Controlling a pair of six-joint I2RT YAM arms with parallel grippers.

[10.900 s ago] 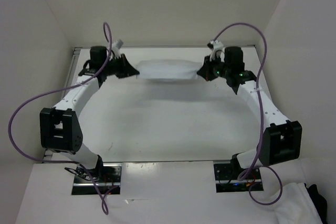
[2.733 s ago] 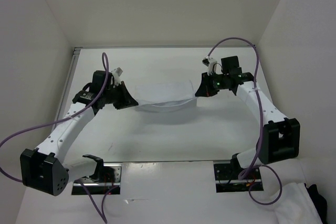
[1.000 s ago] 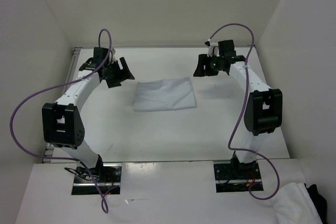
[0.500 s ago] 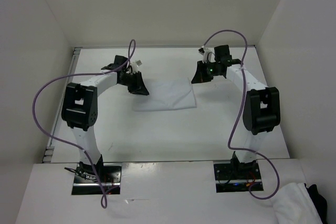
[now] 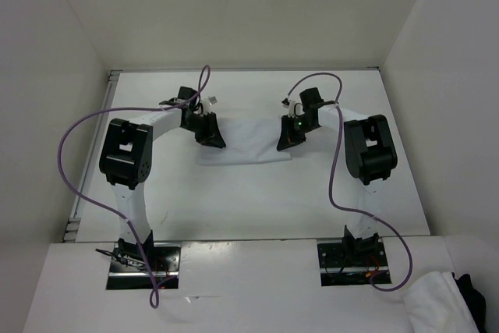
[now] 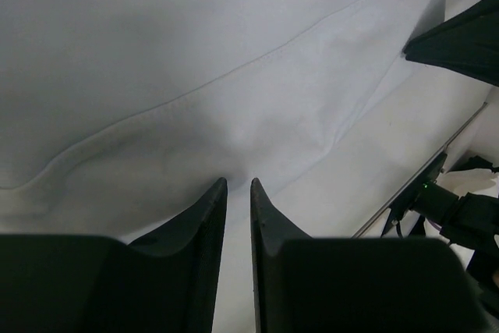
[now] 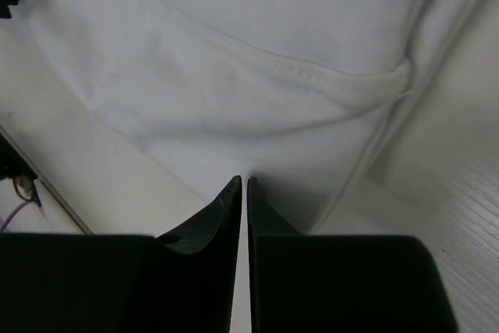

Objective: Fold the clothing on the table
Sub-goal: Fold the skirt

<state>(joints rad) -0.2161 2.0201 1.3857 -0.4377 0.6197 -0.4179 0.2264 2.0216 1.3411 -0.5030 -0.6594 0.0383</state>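
Spread flat on the far half of the table (image 5: 249, 200): the clothing (image 5: 248, 146), a small white rectangle with a stitched hem line across it. Held by neither gripper, the left gripper at the left edge and the right gripper at the right edge (image 5: 286, 140).

From the left wrist: dark fingers (image 6: 204, 220) drawn in to a narrow gap, tips set on the garment's edge, soft creases gathering toward them. From the right wrist: fingers (image 7: 222, 208) drawn in to a bare slit, tips on the fabric edge just below a puckered hem corner. Bare tabletop beside the cloth in both wrist views.

Room around the garment:
- Near side: a broad bare stretch of table down to the arm bases.
- Far side: a narrower bare band up to the back wall (image 5: 242, 13).
- Left: bare surface out to the metal edge strip (image 5: 92, 157), crossed by the left arm (image 5: 125, 154) and its looping purple cable (image 5: 70, 134).
- Right: bare surface up to the right side wall (image 5: 448, 76), with the right arm (image 5: 370, 150) folded close in.

Off the table, at the near right corner: a rumpled white cloth bundle (image 5: 437, 302).
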